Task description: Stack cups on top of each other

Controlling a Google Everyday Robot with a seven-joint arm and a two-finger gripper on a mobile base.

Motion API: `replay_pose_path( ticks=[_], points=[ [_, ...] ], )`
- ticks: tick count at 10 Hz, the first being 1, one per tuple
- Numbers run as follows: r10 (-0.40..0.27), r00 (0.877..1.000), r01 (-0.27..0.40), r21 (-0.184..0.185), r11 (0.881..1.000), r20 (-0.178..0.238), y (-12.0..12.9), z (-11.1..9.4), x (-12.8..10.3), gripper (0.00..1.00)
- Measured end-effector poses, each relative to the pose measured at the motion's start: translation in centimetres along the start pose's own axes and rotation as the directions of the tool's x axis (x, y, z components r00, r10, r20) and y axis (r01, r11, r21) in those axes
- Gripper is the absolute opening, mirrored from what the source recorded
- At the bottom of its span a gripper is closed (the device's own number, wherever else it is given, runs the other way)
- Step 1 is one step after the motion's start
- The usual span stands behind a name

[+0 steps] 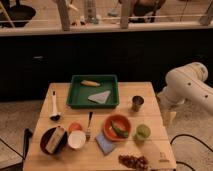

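Risking a knocked-over metal cup [137, 103] or green cup [142, 132] if the approach clips a rim; both upright, apart, right side of table [150, 152]. Gripper [168, 113] low off right table edge near metal cup, grip state cannot tell, nothing seen held. Orange bowl [117, 127] just beside green cup crowds it; tray [80, 96] behind

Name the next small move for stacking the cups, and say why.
Probably swing the gripper left over the metal tumbler. The gripper sits just off the right edge of the table, holding neither cup, and the tumbler is the cup nearest it. The green cup stands upright just in front, apart from the tumbler, ready to receive it.
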Motion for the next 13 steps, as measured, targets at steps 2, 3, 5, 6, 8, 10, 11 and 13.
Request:
replay_pose_path(
  ticks=[2, 3, 5, 6, 8, 10, 11, 13],
  points=[
    [0.0, 1.0, 0.0, 0.0, 1.0, 0.0, 0.0, 0.0, 0.0, 0.87],
    [0.0, 1.0, 0.0, 0.0, 1.0, 0.0, 0.0, 0.0, 0.0, 0.87],
    [0.0, 1.0, 0.0, 0.0, 1.0, 0.0, 0.0, 0.0, 0.0, 0.86],
    [-0.009, 1.0, 0.009, 0.001, 1.0, -0.01, 0.1, 0.2, 0.0, 0.82],
    [-0.088, 0.995, 0.088, 0.006, 0.996, -0.047, -0.4, 1.1, -2.1, 0.8],
    [-0.108, 0.992, 0.108, 0.003, 0.994, -0.072, -0.4, 1.3, -2.3, 0.8],
    [-0.122, 0.989, 0.123, 0.004, 0.992, -0.078, -0.6, 1.4, -2.5, 0.8],
    [-0.156, 0.983, 0.156, 0.001, 0.988, -0.096, -0.8, 2.1, -2.9, 0.8]
  ],
)
